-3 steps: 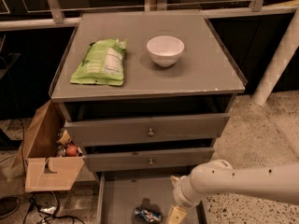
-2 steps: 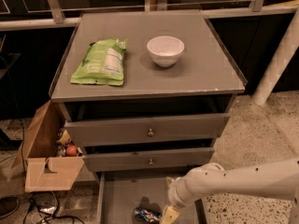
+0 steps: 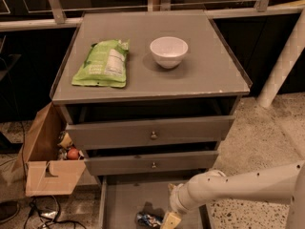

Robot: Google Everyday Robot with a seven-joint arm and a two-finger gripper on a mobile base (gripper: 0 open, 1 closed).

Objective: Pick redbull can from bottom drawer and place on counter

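Note:
The redbull can lies on its side on the grey floor of the open bottom drawer, near the frame's lower edge. My gripper reaches down into the drawer just right of the can, at the end of my white arm that enters from the right. Only its nearer tip reaches the bottom of the frame. The counter is the grey cabinet top above, with a chip at its front right corner.
A green snack bag and a white bowl sit on the counter. The two knobbed upper drawers stand slightly open. A cardboard box with odds and ends stands left of the cabinet. A white pole rises at right.
My arm has moved left and lower into the bottom drawer, bringing the gripper closer to the can. The can has not moved.

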